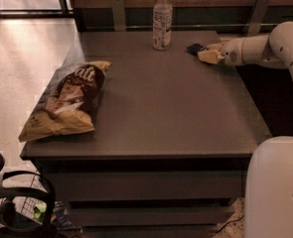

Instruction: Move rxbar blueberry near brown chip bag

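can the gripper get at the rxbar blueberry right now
Probably yes: the gripper sits right beside the rxbar blueberry at the far edge of the table, nothing between them; the bottle stands apart.

The single camera sits high, above and behind the near edge of the desk [176,113]. It looks down and forward across the top to the far edge and the wall behind it. It stands at middle distance, so all four edges fit in, with floor showing past the left edge. The robot's white body [277,187] fills the lower right of the view. The gripper [205,53] is down at the desk top near the far right corner.
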`<state>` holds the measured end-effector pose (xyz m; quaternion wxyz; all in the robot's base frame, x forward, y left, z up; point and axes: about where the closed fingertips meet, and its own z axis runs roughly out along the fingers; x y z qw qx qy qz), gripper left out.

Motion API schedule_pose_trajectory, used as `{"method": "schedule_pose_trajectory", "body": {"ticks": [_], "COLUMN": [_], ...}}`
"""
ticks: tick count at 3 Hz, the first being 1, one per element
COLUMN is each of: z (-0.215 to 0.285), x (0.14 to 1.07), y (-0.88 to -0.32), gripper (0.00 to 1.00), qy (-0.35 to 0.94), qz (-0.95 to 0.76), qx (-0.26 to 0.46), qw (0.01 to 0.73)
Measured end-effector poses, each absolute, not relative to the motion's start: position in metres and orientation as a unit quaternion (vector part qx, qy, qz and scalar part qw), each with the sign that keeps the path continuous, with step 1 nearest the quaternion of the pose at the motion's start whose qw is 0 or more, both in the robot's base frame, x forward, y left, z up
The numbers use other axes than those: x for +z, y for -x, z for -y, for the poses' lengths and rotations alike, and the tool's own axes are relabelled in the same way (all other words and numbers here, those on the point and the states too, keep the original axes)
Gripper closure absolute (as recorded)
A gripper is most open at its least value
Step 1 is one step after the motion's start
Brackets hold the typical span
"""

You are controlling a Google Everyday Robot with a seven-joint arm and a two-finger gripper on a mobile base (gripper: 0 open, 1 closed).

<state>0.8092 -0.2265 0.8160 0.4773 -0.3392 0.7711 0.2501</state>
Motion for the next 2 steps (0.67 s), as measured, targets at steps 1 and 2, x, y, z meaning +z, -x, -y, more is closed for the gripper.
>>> {"method": "schedule_pose_trajectory", "body": {"ticks": [1, 2], "z": [0.2265, 0.2265], "x": [0.816, 0.8161], "y": [-0.8092, -0.8092], "gripper": [1.0, 1.0], "qy": [0.339, 0.339], "qz": [-0.771, -0.771], "qx": [0.25, 0.25], "qw": [0.477, 0.477]}}
